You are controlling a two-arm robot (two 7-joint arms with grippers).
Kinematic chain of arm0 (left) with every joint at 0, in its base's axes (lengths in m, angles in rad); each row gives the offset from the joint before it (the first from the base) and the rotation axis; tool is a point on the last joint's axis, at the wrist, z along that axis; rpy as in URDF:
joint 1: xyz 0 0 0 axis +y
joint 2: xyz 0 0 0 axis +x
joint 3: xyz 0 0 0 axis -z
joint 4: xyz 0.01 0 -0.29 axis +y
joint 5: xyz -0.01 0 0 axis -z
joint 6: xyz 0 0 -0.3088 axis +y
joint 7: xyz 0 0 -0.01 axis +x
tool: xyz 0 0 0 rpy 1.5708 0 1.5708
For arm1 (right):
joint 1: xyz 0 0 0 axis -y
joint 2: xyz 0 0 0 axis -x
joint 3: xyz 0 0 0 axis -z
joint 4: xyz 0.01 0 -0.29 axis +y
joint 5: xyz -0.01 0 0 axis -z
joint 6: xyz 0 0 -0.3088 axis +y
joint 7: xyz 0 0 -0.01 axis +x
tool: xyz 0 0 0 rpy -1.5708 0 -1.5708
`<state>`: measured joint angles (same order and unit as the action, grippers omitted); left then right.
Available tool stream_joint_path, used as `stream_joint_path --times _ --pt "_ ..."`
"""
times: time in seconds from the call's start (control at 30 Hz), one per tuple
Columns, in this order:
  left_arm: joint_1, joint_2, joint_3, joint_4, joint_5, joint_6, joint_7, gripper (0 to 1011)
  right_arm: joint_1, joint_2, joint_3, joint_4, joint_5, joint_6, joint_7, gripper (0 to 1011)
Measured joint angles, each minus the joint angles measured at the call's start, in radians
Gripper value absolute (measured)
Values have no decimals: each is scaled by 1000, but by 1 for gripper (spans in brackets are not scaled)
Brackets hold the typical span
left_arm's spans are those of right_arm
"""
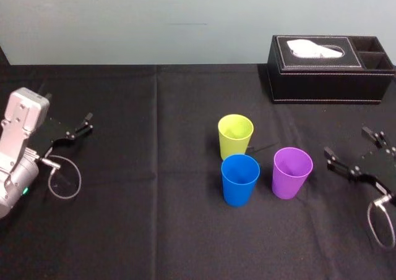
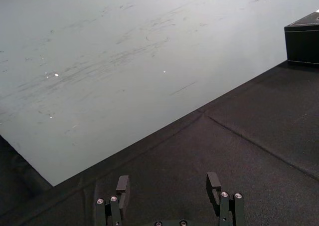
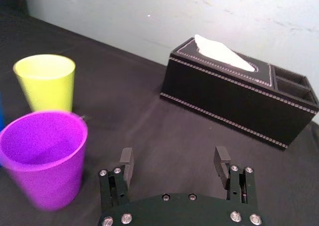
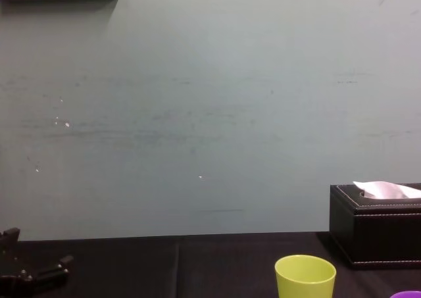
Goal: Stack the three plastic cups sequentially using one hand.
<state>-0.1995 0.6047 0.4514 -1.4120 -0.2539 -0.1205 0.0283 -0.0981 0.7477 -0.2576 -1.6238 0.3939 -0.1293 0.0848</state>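
Three cups stood upright and unstacked, mouths up, a little right of the middle of the tabletop (image 1: 154, 218), which was covered in black cloth. The yellow-green cup (image 1: 236, 135) was the one nearest the far edge. The blue cup (image 1: 240, 179) stood just in front of it, toward the near edge; from the head view the two looked close enough to touch, though whether they did could not be told. The purple cup (image 1: 292, 172) stood just beside the blue cup on its right, with a narrow gap between them.

The right gripper (image 1: 346, 141) was close to the right edge, near the purple cup but apart from it. Its fingers (image 3: 127, 161) were spread wide and held nothing. In the right wrist view the purple cup and the yellow-green cup sat ahead of those fingers and off to one side.

The left gripper (image 1: 85, 124) was by the left edge, well apart from the cups. Its fingers (image 2: 123, 186) were also spread, with only bare cloth between them.

A black tissue box (image 1: 331, 70) sat in the far right corner against the pale wall (image 4: 197, 114), a white tissue (image 1: 315, 47) poking out of its top
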Motion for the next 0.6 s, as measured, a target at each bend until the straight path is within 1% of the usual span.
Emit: stream_joint_path --times 0.03,0.07,0.13,0.17,0.27,0.3,0.33,0.37,0.5,0.6 --pt "0 0 0 0 0 0 0 1011 -16 5 7 -9 4 -4 3 1003" --pt "0 0 0 0 0 0 0 1011 -49 15 19 -25 11 -13 9 1003" --pt "0 0 0 0 0 0 0 1011 -81 23 31 -41 21 -19 15 1003" --pt "0 0 0 0 0 0 0 1011 -110 30 42 -56 32 -22 23 1002" --pt "0 0 0 0 0 0 0 1011 -154 39 60 -79 50 -26 36 1003" --pt "0 0 0 0 0 0 0 1011 -181 44 71 -92 60 -31 42 1003" --pt "0 0 0 0 0 0 0 1011 -190 45 75 -96 63 -33 44 1003" --pt "0 0 0 0 0 0 0 1011 -213 46 85 -108 70 -41 50 1003" --pt "0 0 0 0 0 0 0 1011 -253 42 96 -123 77 -64 68 1003" --pt "0 0 0 0 0 0 0 1011 -267 32 95 -126 77 -78 83 1002"
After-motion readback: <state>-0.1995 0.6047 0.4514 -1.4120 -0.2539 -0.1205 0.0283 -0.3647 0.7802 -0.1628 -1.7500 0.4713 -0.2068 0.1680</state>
